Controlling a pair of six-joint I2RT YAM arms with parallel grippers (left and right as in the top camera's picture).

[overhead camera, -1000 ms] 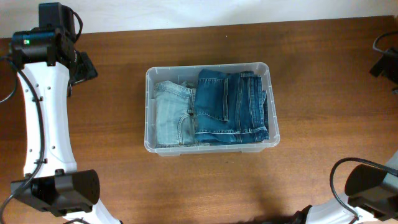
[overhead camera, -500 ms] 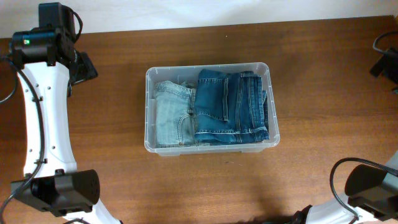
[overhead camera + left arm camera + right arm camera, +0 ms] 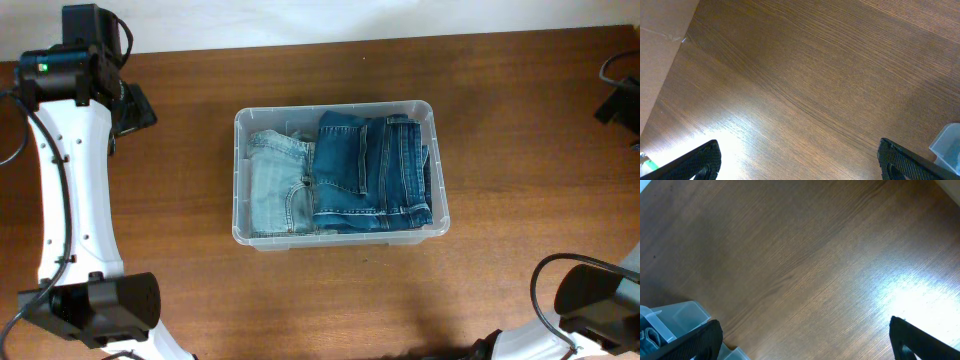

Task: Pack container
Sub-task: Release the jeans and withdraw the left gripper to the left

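Observation:
The container (image 3: 240, 190), a clear plastic bin, stands mid-table in the overhead view. Folded light blue jeans (image 3: 275, 185) lie in its left part and folded dark blue jeans (image 3: 370, 170) fill the rest. My left gripper (image 3: 135, 105) hovers at the far left, well apart from the bin. Its wrist view shows the left gripper (image 3: 800, 162) open over bare wood, with a corner of the container (image 3: 947, 142) at the right edge. My right gripper (image 3: 807, 340) is open too, nothing between its fingers, the container (image 3: 675, 317) at lower left.
The brown wooden table (image 3: 520, 250) ends at a pale wall along the back (image 3: 300, 20). The white left arm (image 3: 75, 200) runs down the left side. Both arm bases (image 3: 95, 310) sit at the front corners, and a black cable (image 3: 545, 290) loops at front right.

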